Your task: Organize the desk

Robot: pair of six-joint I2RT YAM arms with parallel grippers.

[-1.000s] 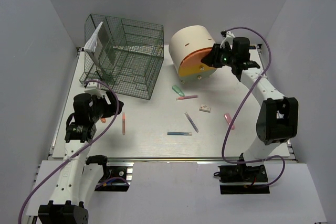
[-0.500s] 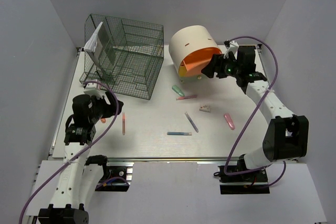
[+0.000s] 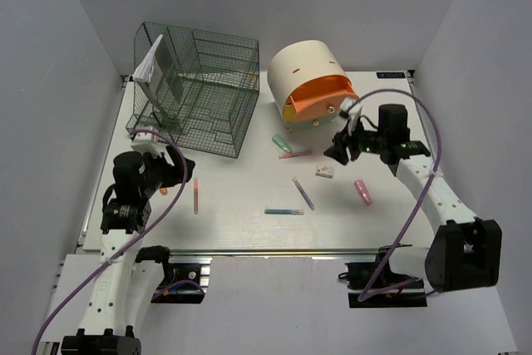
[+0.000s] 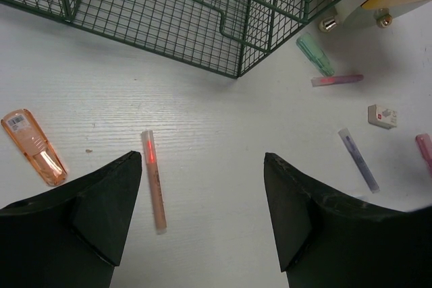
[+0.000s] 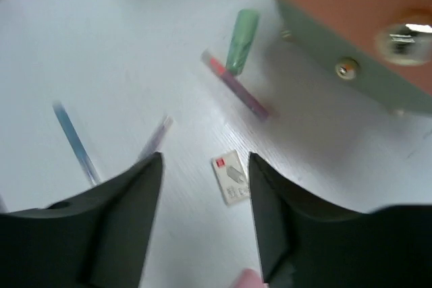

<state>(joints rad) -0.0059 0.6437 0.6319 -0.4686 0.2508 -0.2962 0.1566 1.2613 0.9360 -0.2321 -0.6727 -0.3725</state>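
The white desk [image 3: 241,234] lies flat in front of both arms, with its silver rail [image 3: 274,250] along the near edge. A dark green wire rack [image 3: 195,89] stands at the far left corner. Beside it, by the far edge, is a cream drawer unit [image 3: 303,68] whose orange drawer [image 3: 324,93] stands out from the body.

The left claw [image 4: 200,160] hovers over the left side of the desk, its fingers wide apart and holding nothing. Under it an orange pen [image 4: 154,180] lies on the desk, and a flat orange tube [image 4: 34,146] lies nearer the left edge.

The right claw [image 5: 202,166] hangs just in front of the drawer unit, fingers likewise apart and empty (its wrist view is blurred), above a small white eraser [image 5: 231,177].

A green marker [image 3: 283,144] and a pink pen [image 3: 296,155] lie just beside each other near the unit. A purple pen [image 3: 303,193], a blue pen [image 3: 283,211] and a pink marker [image 3: 363,192] lie toward the middle and right.
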